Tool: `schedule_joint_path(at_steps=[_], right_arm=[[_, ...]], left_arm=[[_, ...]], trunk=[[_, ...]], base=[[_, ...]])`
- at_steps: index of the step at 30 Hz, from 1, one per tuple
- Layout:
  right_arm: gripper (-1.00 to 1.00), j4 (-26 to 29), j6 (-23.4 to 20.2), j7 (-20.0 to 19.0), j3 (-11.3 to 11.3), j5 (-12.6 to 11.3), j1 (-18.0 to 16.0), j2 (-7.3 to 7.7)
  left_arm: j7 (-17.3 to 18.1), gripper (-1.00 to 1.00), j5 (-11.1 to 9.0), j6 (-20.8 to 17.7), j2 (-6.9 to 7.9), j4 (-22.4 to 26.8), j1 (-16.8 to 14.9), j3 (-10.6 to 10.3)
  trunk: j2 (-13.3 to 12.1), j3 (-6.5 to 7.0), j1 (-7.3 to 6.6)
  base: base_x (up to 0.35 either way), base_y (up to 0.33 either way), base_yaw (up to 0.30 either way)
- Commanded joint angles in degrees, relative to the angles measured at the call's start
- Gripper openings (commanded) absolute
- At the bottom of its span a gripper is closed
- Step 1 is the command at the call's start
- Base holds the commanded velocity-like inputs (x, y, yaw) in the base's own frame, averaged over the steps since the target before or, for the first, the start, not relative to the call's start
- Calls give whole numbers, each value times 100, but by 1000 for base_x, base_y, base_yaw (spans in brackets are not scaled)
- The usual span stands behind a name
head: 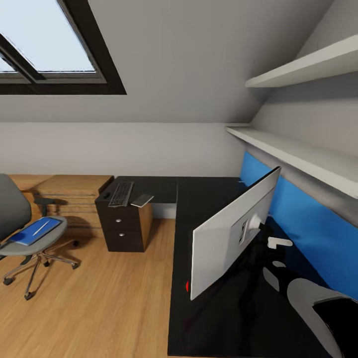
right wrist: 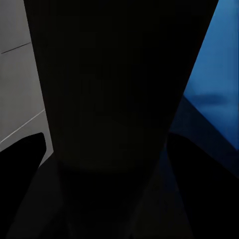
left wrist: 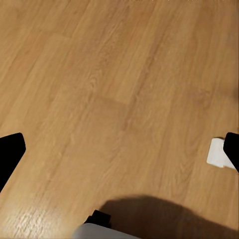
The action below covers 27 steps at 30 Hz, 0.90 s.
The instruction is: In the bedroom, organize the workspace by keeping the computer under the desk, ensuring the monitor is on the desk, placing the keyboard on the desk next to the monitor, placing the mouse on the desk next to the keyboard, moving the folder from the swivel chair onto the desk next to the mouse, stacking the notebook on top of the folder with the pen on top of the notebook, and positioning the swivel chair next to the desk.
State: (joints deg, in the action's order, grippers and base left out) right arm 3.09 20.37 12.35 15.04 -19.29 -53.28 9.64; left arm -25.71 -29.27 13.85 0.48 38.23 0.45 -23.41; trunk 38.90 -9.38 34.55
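A: Monitor (head: 233, 233) is tilted above the worktop (head: 199, 318), w/ right arm behind it. Right claw state can't be told. A fall is a risk.

B: Left claw (left wrist: 119, 149) seen wide open over floor (left wrist: 99, 74). Folder (head: 34, 231) w/ pen on swivel chair (head: 25, 243); keyboard (head: 121, 194) on drawer unit (head: 124, 223).

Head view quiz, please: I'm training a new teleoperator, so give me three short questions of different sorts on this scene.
1. True or false: the keyboard lies on the desk.
2. What holds the blue folder? A) swivel chair B) floor C) shelf
3. Fill in: the monitor is tilted above the ____.

Key: 1 true; 2 A; 3 desk.
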Motion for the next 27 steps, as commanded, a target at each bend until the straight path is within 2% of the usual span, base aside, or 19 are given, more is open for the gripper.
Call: schedule_joint_path(at_steps=[1,17,27], right_arm=[[-100,-19,37,31,166,-154,-1,3],[-100,-18,37,34,168,-153,-3,3],[-100,-12,41,39,166,-153,-6,3]], left_arm=[[-31,100,-54,31,5,9,-1,-30],[-34,100,-58,30,5,9,-1,-23],[-37,100,-61,13,5,9,-1,-23]], trunk=[[6,-9,2],[6,-9,2],[6,-9,2]], base=[[7,-185,0],[31,-253,0],[0,-39,0]])
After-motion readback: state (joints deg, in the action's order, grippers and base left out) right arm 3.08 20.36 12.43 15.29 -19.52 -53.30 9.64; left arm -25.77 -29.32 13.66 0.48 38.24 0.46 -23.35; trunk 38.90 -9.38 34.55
